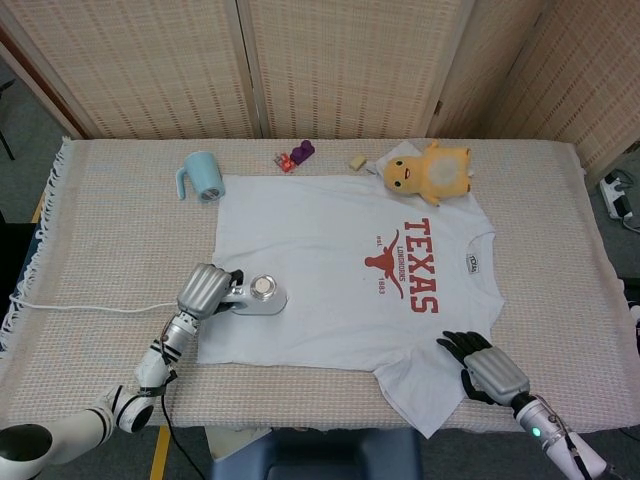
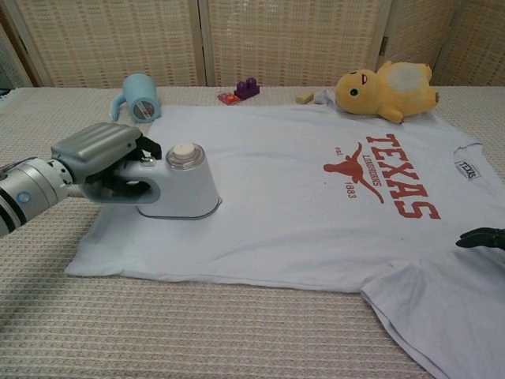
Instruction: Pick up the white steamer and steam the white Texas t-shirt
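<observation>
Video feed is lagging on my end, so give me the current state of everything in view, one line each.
left hand: grips the steamer handle.
white steamer: base down on the shirt's lower left part.
Texas t-shirt: spread flat, print up.
right hand: rests on the shirt's sleeve, fingers spread, holding nothing.
blue mug: on its side.
yellow plush: lying at the far sleeve.

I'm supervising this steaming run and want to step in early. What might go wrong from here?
The steamer sits near the t-shirt's left hem; if it stays put, heat may mark the cloth. Its cord trails across the table and might snag. The right robot hand rests on the sleeve, so dragging could bunch the fabric.
</observation>
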`<state>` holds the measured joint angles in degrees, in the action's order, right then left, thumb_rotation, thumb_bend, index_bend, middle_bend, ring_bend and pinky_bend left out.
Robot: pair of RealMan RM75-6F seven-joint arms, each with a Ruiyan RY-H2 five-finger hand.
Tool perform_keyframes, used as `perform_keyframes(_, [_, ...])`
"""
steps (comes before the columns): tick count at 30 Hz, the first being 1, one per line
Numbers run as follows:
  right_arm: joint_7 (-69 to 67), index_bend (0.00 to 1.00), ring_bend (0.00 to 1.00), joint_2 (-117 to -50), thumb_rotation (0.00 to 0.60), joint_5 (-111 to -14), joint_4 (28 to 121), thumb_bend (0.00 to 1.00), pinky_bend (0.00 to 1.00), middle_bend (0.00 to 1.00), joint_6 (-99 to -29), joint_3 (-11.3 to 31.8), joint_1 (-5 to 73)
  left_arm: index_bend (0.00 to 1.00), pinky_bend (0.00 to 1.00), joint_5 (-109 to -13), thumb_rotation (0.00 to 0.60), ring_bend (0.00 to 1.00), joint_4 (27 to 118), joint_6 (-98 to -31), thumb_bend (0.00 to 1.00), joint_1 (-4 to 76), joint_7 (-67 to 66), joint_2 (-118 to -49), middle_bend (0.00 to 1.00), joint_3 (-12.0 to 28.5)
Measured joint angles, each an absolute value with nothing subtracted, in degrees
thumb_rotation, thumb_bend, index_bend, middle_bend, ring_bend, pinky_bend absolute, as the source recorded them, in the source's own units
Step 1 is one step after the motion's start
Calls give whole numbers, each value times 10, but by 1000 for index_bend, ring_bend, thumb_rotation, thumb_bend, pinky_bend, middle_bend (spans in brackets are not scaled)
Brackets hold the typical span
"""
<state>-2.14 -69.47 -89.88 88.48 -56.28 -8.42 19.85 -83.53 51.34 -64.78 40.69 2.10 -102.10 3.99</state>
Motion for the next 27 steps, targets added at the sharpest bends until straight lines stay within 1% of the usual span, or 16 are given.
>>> perform_keyframes(7, [-25,0,0,-696,530,-899,882,857,0,0,-565,-85,198,916,716,-868,600,777,588,-674,448,388,15,-975,963,14])
perform_keyframes(12, [-29,0,0,-697,530,-898,878,857,0,0,-566,-85,198,916,716,-888,600,777,640,-686,448,387,6,-948,963,10])
perform_keyframes(16, [-30,0,0,-697,530,-898,877,858,0,0,-565,-85,199,918,716,-880,600,777,644,-682,447,401,7,-953,964,40])
perform_keyframes(19, [-29,0,0,-696,529,-897,878,856,0,0,-567,-85,198,923,716,-861,600,779,631,-667,448,419,12,-968,968,70])
perform_keyframes(21, [-29,0,0,-696,530,-896,879,857,0,0,-568,-85,197,926,717,-851,600,781,617,-658,448,429,15,-978,972,83])
perform_keyframes(27, [-24,0,0,-693,529,-892,882,857,0,0,-572,-85,193,940,724,-822,600,797,529,-621,451,465,19,-1030,988,114])
